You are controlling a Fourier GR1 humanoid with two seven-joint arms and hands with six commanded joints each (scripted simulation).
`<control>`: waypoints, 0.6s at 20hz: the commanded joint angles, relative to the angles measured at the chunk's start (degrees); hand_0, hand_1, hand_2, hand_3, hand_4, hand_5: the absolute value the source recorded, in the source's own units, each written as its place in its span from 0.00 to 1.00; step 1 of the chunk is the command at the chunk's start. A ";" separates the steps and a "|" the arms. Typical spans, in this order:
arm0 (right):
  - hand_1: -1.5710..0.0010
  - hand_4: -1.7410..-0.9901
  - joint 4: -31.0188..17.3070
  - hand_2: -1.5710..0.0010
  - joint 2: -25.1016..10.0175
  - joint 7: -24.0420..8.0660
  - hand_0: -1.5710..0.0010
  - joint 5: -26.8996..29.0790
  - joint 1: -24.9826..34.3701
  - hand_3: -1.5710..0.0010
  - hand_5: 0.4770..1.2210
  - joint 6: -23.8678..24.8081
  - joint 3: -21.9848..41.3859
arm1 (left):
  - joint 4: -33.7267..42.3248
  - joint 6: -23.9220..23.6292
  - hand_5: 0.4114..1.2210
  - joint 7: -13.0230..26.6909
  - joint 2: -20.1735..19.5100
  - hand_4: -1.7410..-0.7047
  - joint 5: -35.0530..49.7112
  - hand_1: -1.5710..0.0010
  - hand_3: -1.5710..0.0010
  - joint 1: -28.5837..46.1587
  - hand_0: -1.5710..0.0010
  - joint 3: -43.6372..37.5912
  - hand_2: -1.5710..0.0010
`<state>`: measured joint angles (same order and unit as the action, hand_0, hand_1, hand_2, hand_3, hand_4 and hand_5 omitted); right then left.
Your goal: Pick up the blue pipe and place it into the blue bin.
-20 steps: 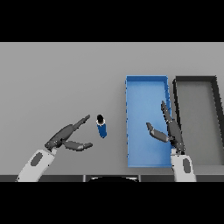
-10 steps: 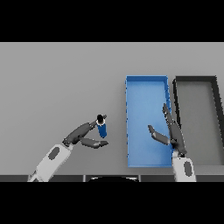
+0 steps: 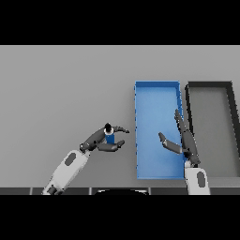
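Note:
A short blue pipe (image 3: 110, 137) with a dark top stands on the grey table, left of the blue bin (image 3: 157, 96). My left hand (image 3: 101, 140) reaches around it: fingers pass behind the pipe and the thumb lies in front, close on both sides, but not closed tight. My right hand (image 3: 184, 143) hovers open over the right side of the blue bin, fingers straight and thumb out to the left. The bin holds nothing.
A dark grey bin (image 3: 210, 91) stands right beside the blue bin, just off its right wall. The grey table (image 3: 61, 89) stretches wide to the left and back.
My left hand moved right, up to the pipe, and its fingers now wrap around it on both sides. The right hand barely shifted.

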<state>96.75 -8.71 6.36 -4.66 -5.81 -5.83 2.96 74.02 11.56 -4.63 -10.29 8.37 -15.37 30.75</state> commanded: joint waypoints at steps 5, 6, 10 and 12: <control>1.00 0.64 -0.55 1.00 -0.17 0.47 1.00 -0.26 0.35 1.00 0.18 -0.15 0.07 | 0.52 -2.45 0.80 -2.30 1.53 0.16 0.25 0.26 0.26 1.93 0.29 0.05 0.23; 1.00 0.64 -0.18 1.00 -0.45 -0.09 1.00 -0.12 0.50 1.00 0.18 -0.12 -0.14 | 0.84 -3.51 0.84 -2.86 1.63 0.13 -1.29 0.20 0.23 1.61 0.24 0.99 0.18; 1.00 0.65 -0.54 1.00 -0.02 -0.01 1.00 -0.46 0.61 1.00 0.19 -0.06 0.26 | 1.88 -5.87 0.93 -5.60 2.43 0.06 -2.94 0.08 0.13 1.51 0.10 2.20 0.07; 1.00 0.66 -1.11 1.00 -0.35 -1.03 1.00 -0.74 0.95 1.00 0.20 0.12 0.00 | 4.53 -5.87 0.96 -5.74 2.53 0.04 -1.67 0.05 0.11 1.00 0.06 2.18 0.05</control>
<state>95.63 -9.08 5.30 -5.40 -4.87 -5.71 2.96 78.58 5.79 -10.55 -7.75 6.86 -14.42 32.90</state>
